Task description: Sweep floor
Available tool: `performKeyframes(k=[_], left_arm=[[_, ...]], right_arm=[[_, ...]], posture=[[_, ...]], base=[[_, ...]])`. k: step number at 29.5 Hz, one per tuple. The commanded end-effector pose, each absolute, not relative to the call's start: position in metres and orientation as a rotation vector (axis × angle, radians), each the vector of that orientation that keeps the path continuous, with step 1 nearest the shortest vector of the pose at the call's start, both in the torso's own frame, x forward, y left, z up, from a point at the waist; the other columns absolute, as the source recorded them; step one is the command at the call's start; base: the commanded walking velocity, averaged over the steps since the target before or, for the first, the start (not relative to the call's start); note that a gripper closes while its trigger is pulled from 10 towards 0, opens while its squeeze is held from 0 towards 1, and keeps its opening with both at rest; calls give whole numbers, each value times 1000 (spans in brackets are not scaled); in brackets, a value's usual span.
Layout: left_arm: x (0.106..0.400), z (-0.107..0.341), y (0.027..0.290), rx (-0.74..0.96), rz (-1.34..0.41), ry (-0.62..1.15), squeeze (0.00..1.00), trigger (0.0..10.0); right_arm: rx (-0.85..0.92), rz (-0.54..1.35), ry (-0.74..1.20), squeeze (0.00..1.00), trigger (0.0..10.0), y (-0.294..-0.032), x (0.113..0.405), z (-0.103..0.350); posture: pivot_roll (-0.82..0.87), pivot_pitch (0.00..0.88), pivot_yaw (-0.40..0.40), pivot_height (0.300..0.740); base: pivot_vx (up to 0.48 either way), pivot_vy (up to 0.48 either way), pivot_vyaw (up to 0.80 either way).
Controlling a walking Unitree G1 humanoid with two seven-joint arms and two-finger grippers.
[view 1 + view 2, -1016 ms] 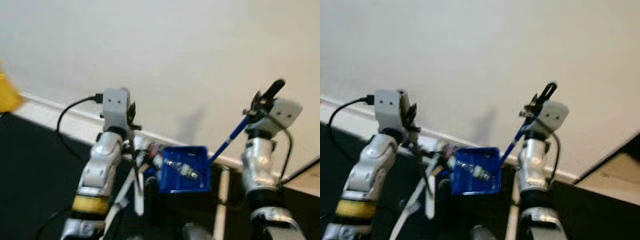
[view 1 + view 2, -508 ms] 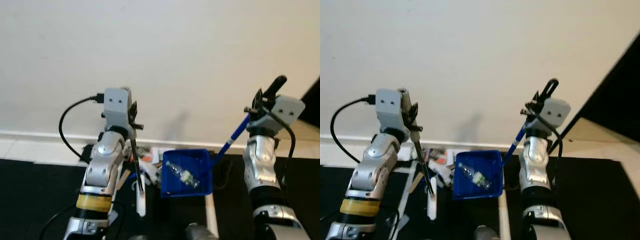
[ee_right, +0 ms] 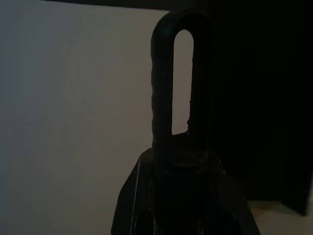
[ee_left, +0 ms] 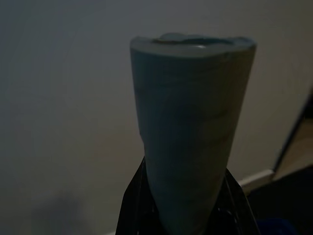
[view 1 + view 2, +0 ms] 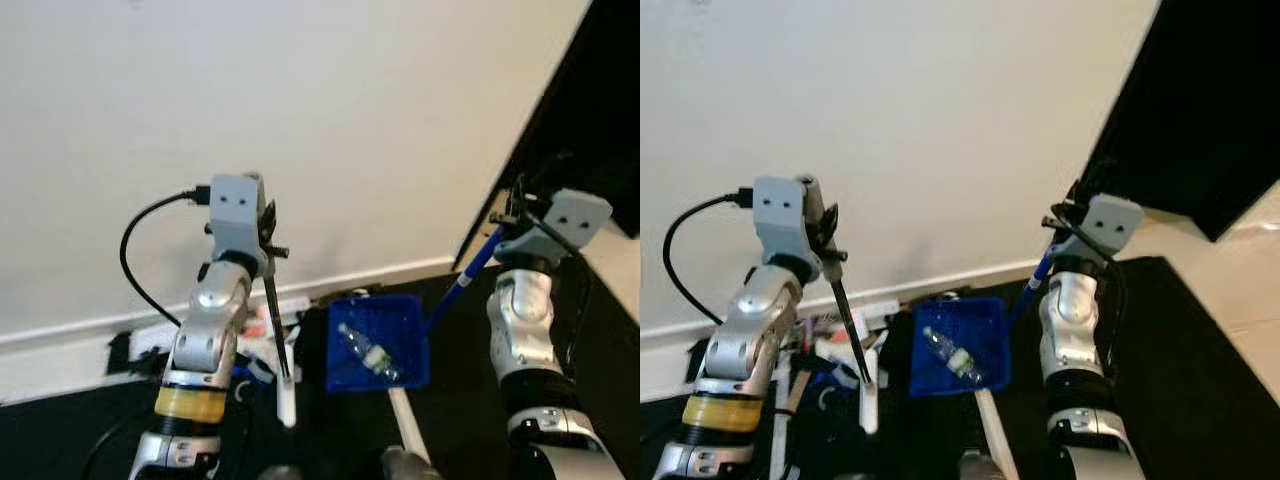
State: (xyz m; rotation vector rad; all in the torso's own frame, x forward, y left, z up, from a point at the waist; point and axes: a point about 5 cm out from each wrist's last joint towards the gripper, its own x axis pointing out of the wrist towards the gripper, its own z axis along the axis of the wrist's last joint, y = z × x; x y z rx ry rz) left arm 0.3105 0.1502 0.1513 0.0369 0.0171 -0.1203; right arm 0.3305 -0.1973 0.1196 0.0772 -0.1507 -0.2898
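My left gripper (image 5: 266, 236) is shut on the thin dark broom handle (image 5: 276, 322), which slants down to a white piece (image 5: 287, 405) near the floor. In the left wrist view the handle's grey end (image 4: 191, 122) stands up between the fingers. A blue dustpan (image 5: 378, 342) hangs low between my arms with a clear plastic bottle (image 5: 367, 352) lying in it. Its blue handle (image 5: 462, 284) rises to my right gripper (image 5: 520, 206), which is shut on it. The handle's black loop end (image 3: 181, 88) fills the middle of the right wrist view.
A white wall (image 5: 300, 90) with a baseboard (image 5: 90, 335) is close ahead. Mixed litter (image 5: 835, 350) lies by the baseboard on the black floor. A dark panel (image 5: 1210, 100) stands at the right, with tan floor (image 5: 1240, 260) below it. A pale wooden strip (image 5: 405, 412) lies under the dustpan.
The whole view has swung, so the camera turned: the dark panel has come in at the right and the baseboard now slants the other way. Both arms keep their hold and pose.
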Motion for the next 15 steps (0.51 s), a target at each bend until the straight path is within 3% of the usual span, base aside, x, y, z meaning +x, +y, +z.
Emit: performKeyframes(k=[1,15], left_arm=[[310,157,149,39,-123,-16,0,10000],[311,157,149,38,-123,-16,0,10000]], right_arm=[[77,-285,-171,0,10000,-196,331,123],[74,-282,-168,0,10000,-195,331,122]], posture=[[121,30,18,740],[121,34,17,740]], base=[[0,0,-800],[0,0,-800]])
